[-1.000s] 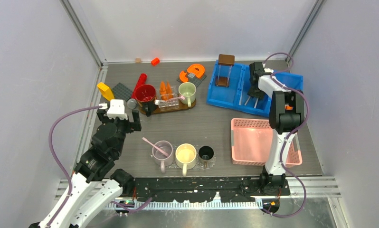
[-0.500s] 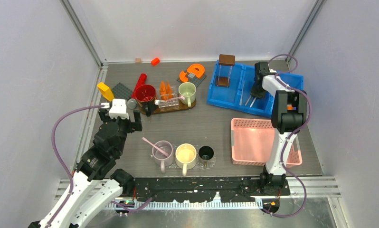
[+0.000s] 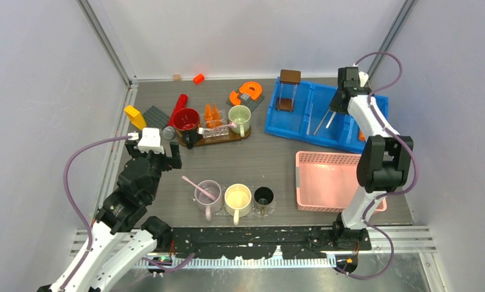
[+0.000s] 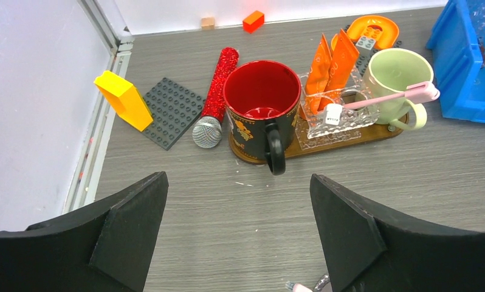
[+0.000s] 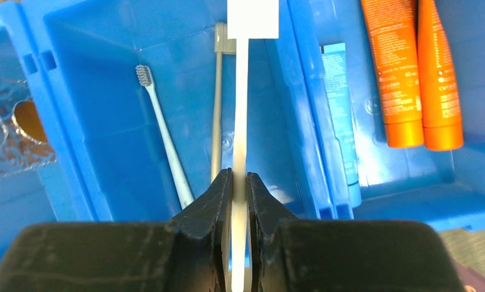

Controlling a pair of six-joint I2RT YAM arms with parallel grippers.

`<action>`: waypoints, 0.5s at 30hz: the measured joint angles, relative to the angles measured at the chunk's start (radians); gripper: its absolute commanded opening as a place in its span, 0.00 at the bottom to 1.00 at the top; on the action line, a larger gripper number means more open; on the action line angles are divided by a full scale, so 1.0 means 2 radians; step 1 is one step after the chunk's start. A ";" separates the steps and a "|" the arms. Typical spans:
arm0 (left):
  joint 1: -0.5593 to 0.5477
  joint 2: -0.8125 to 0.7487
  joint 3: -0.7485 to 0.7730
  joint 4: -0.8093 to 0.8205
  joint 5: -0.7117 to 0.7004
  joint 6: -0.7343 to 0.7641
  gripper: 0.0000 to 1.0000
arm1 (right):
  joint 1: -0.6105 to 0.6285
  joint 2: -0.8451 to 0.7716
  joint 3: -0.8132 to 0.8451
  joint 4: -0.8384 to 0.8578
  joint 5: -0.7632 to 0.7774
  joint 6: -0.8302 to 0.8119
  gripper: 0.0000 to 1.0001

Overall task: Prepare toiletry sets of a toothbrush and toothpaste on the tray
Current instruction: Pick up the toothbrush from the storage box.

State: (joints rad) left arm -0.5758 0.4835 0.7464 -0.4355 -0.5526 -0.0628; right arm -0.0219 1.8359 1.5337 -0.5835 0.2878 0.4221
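Surroundings: a pale blue brush and a grey brush lay in the blue bin below; toothpaste tubes lay beyond its divider.
Held toothbrush: white, over the bin, long axis straight out from the fingers, capped head farthest away.
Right fingers: clamped on its handle.
Left fingers: wide apart above the worktop.

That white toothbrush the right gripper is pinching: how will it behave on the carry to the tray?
Likely stiff: the white toothbrush runs straight from the right gripper without sagging. Probably light, being so slim. Pinched on a narrow handle with most length beyond the grip, it may pivot if swung fast.
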 measured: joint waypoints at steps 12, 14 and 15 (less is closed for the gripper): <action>0.000 -0.004 0.002 -0.001 0.034 -0.004 0.90 | 0.048 -0.145 -0.101 0.009 -0.034 -0.023 0.01; 0.000 0.001 0.008 -0.004 0.044 -0.004 0.90 | 0.073 -0.171 -0.112 0.019 -0.039 -0.033 0.01; 0.000 0.006 0.015 -0.007 0.050 -0.004 0.90 | 0.085 -0.181 -0.116 0.023 -0.041 -0.038 0.01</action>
State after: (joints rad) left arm -0.5758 0.4950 0.7761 -0.4496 -0.4522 -0.0711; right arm 0.1490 1.4731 1.3025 -0.5365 0.2054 0.3462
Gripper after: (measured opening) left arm 0.899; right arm 0.170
